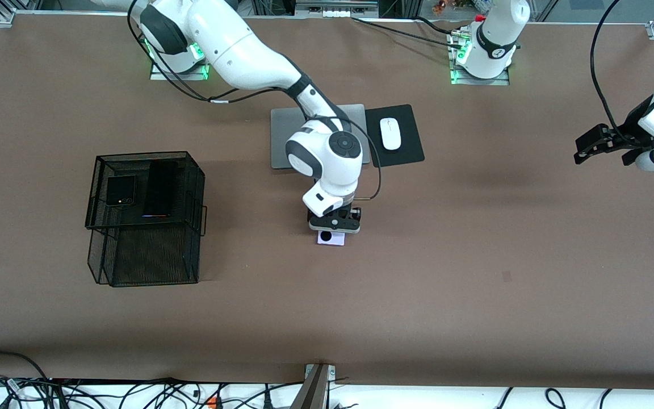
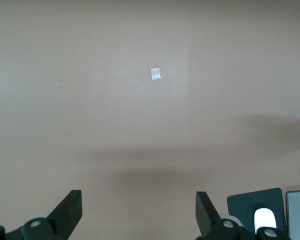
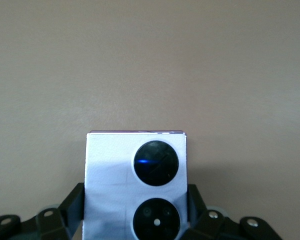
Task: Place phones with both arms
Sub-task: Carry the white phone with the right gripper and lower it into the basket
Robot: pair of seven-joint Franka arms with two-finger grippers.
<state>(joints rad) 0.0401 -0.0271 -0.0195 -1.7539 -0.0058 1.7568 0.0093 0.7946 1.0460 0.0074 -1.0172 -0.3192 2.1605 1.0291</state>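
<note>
Two phones, a dark folded phone (image 1: 120, 190) and a black slab phone (image 1: 159, 189), lie on the wire basket (image 1: 144, 218), well apart from the right tool (image 1: 333, 229), which is just above the brown surface (image 1: 474, 272) clamped on the lilac-white phone (image 1: 331, 237). Left wrist view: the left tool (image 2: 139, 210) waits, fingers apart, over bare surface, a white mouse (image 2: 264, 220) near. Right wrist view: fingers (image 3: 72, 205) press both sides of the lilac-white phone.

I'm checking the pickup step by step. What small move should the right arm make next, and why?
Probably a short lift straight up. The right gripper has its fingers against both sides of the lilac phone, which seems to be just above the table. The two dark phones already sit on the mesh basket. The left gripper waits open.
</note>
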